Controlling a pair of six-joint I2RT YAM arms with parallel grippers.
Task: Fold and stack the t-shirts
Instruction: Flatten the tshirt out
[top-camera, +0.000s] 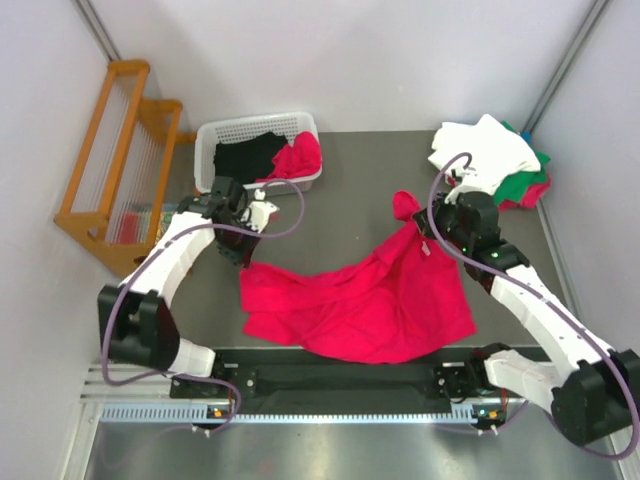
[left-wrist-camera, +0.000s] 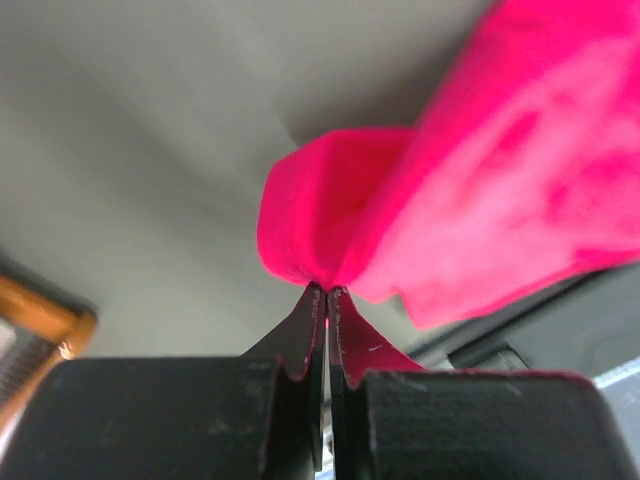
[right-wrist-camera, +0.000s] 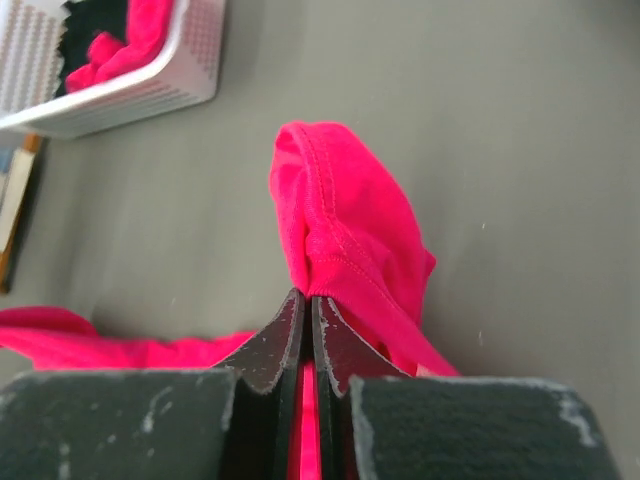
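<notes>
A crimson t-shirt (top-camera: 365, 305) lies rumpled across the middle of the grey tabletop (top-camera: 360, 180), its bulk sagging toward the near edge. Two of its corners are lifted. The left pincer (left-wrist-camera: 326, 290) is clenched on a fold of the crimson cloth at the shirt's left end, jaws pressed together with the fabric bunched just above the tips. The right pincer (right-wrist-camera: 308, 296) is likewise clenched on a hemmed edge of the same shirt at its right end, the stitched seam puckering out of the closed jaws.

At the far right corner of the tabletop sits a pile of t-shirts (top-camera: 490, 160): a white one on top, with green and red cloth showing beneath it. Near the far left corner stands a white lattice basket (top-camera: 250, 130) holding a black garment (top-camera: 245, 158) and a red garment (top-camera: 300, 158) that spills over its rim. Off the tabletop's left edge leans an orange wooden rack (top-camera: 115, 165).
</notes>
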